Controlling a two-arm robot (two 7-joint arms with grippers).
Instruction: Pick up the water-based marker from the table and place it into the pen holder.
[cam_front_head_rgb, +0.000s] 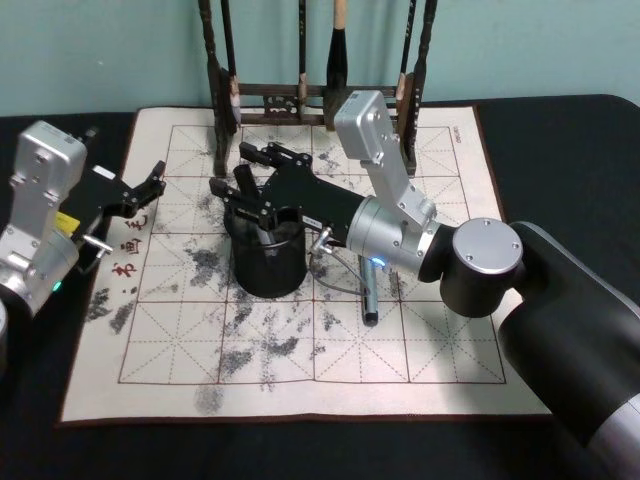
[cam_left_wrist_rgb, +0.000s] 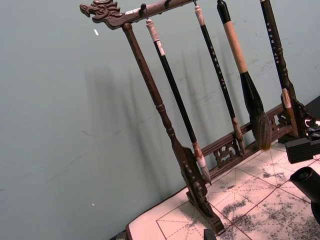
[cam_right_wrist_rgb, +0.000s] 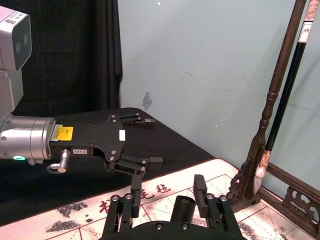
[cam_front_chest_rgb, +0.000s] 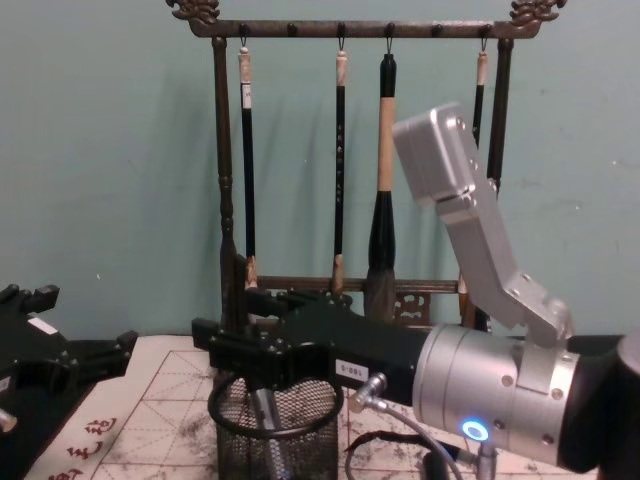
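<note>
Where the head view looks down on the inked mat (cam_front_head_rgb: 400, 340), the right gripper (cam_front_head_rgb: 235, 172) is stretched across directly above the pen holder (cam_front_head_rgb: 268, 265), which stands on the mat in front of the brush rack (cam_front_head_rgb: 300, 100). A short dark stick (cam_front_head_rgb: 368, 298), kind not determinable, lies on the mat under the right arm. The left gripper (cam_front_head_rgb: 150, 192) hangs at the mat's left edge, apart from the holder.

Left wrist view: the rack (cam_left_wrist_rgb: 165, 125) with hanging brushes (cam_left_wrist_rgb: 252, 100) against a green wall (cam_left_wrist_rgb: 60, 125).

Right wrist view: the right gripper's fingers (cam_right_wrist_rgb: 136, 187) are spread. The marker (cam_right_wrist_rgb: 184, 206) stands end-up between them, close against one finger with a clear gap to the other. Beyond it the left gripper (cam_right_wrist_rgb: 150, 141) has its jaws apart and empty.

Chest view: the right gripper (cam_front_chest_rgb: 215, 350) lies level over the holder's rim (cam_front_chest_rgb: 275, 440), and the marker's barrel (cam_front_chest_rgb: 262, 412) shows through the mesh, inside the holder
</note>
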